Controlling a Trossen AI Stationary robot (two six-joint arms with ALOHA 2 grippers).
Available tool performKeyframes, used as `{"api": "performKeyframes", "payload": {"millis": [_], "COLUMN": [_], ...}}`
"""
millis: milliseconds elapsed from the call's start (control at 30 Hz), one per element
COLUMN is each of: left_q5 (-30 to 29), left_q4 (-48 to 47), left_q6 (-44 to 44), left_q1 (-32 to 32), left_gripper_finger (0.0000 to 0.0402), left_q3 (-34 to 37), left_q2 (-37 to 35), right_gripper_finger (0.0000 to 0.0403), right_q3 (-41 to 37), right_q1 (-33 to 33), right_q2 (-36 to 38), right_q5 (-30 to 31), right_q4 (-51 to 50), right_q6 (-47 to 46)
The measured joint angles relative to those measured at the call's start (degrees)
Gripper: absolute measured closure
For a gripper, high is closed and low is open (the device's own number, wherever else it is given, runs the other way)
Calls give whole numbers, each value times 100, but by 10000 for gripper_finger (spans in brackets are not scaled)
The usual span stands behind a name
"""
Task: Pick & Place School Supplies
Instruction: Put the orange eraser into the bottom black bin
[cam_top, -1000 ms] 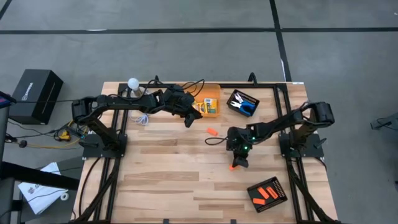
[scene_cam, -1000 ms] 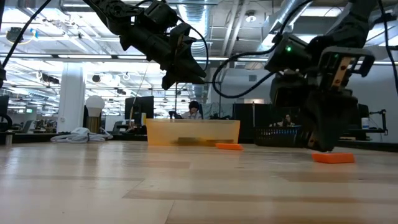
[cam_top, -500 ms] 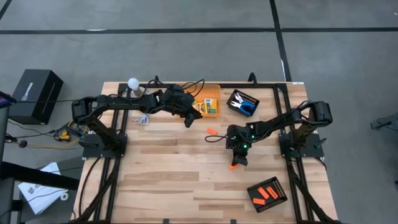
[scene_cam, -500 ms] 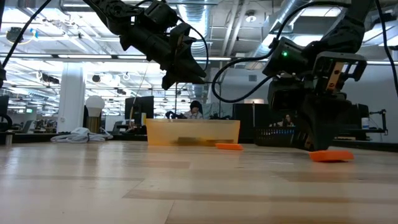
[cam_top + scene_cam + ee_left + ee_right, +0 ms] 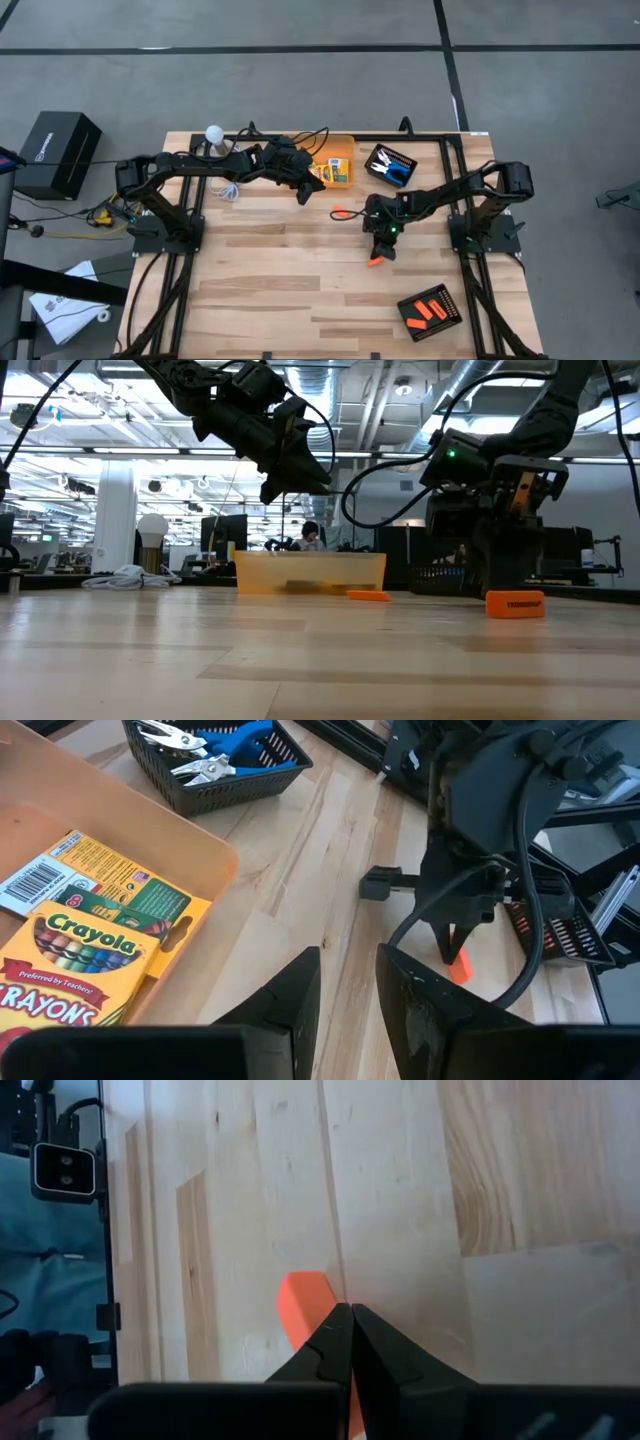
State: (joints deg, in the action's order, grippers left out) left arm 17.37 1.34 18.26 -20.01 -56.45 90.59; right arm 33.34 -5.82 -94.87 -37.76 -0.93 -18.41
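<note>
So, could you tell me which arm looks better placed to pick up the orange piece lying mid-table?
Probably the right. The right gripper is shut, with its fingertips right at the orange piece, so it must open first. The left gripper hangs beside the orange bin, farther off.

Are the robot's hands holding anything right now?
No. The right gripper is shut beside the orange piece lying on the table, not gripping it; the left gripper hangs open and empty.
</note>
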Motion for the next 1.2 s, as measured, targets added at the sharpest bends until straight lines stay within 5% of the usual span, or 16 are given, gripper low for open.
{"api": "performKeyframes", "payload": {"millis": [433,667,933,1200], "left_q5": [0,0,0,0], "left_q4": [0,0,0,-2], "left_q6": [0,4,2,-25], "left_q1": [0,0,0,-28], "left_gripper_finger": [306,306,306,306], "left_q3": [0,0,0,0], "left_q2": [0,0,-2,-1], "right_gripper_finger": [403,395,291,179], "right_q3": [38,294,635,1338], "right_q1": [-683,-929,-922,-502], "right_q2": [17,77,864,1767], "right_q5": [169,-568,-622,631], "right_q4": [449,455,105,-3083], "right_q6": [-248,-260,-254,1829]}}
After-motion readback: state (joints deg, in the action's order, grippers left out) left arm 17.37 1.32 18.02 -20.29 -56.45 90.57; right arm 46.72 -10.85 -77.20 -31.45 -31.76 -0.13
